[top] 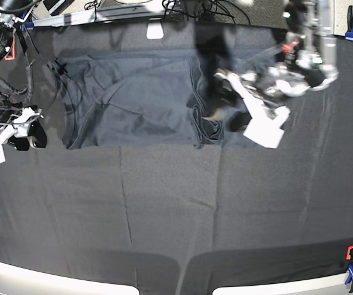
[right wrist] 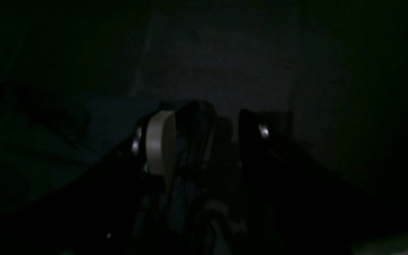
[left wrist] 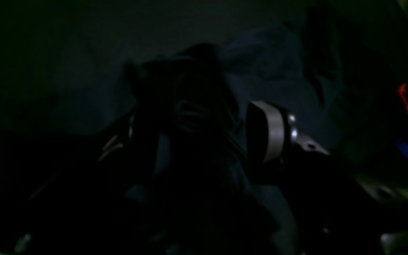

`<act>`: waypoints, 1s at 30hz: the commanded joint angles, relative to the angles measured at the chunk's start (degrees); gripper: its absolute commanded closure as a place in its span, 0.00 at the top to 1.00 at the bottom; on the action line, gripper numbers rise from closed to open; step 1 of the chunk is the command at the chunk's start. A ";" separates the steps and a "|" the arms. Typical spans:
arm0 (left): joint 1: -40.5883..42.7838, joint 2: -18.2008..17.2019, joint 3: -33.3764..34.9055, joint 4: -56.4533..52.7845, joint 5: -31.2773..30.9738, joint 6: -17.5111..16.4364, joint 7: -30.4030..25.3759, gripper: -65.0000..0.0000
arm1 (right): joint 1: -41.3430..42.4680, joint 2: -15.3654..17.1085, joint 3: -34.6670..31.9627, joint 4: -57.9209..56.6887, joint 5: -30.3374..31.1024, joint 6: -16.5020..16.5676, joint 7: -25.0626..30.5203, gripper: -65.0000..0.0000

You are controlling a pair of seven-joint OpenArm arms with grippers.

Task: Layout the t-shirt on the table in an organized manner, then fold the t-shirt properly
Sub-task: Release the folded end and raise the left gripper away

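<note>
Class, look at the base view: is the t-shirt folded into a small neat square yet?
No. The t-shirt lies spread wide across the table, with a bunched ridge near its middle.

left gripper [top: 222,101]: part open above cloth, mid-table; right gripper [top: 26,132]: part open above bare table, near table edge
</note>
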 commanded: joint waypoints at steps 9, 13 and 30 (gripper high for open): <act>-5.62 0.17 8.52 -6.84 3.08 6.47 -4.70 0.55 | 0.61 0.96 0.24 0.87 1.42 1.03 -0.04 0.43; -9.70 0.39 12.09 -11.43 3.10 6.84 -5.55 0.55 | 0.42 0.79 0.24 0.87 1.40 1.03 -0.04 0.43; -15.26 4.70 12.44 -15.43 -0.24 3.52 -3.32 0.55 | 0.44 0.68 0.24 0.87 2.67 1.03 -0.04 0.43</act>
